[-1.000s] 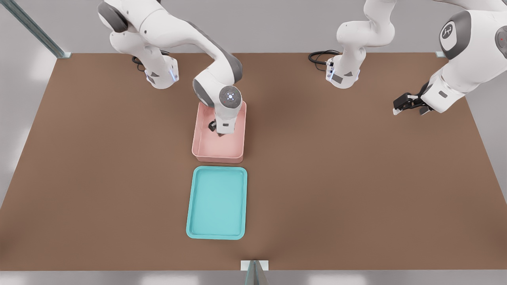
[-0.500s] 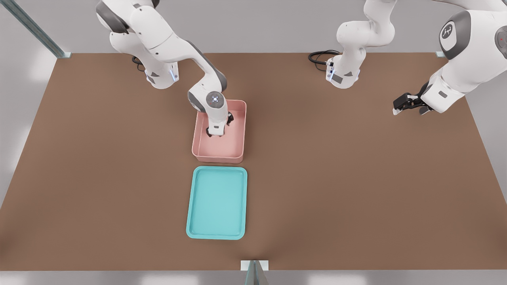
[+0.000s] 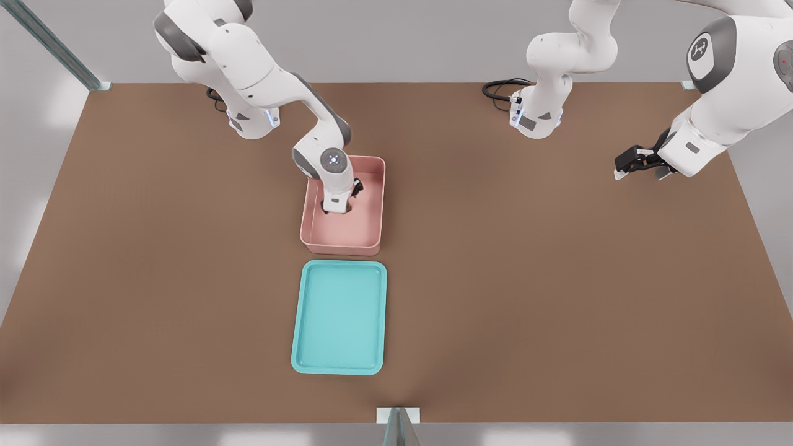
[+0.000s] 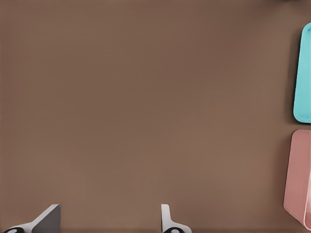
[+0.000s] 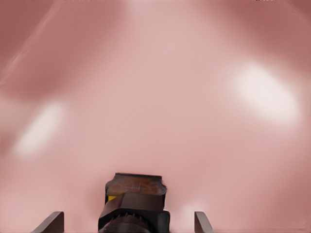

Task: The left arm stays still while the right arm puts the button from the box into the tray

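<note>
The right arm reaches down into the pale pink box, and its gripper sits low inside, near the box's middle. In the right wrist view the gripper is open, one fingertip on each side of the button. The button, dark with a bit of yellow showing, lies on the pink floor between the fingers with gaps on both sides. The wrist hides the button in the front view. The teal tray lies empty just in front of the box, toward the camera.
The brown table carries only the box and the tray. The parked arm's gripper hangs at the front view's right. Its wrist view catches the tray's edge and the box's corner.
The right arm has lowered its gripper deeper into the box, its wrist shifting a little toward the front view's left. The box and the tray have stayed put.
</note>
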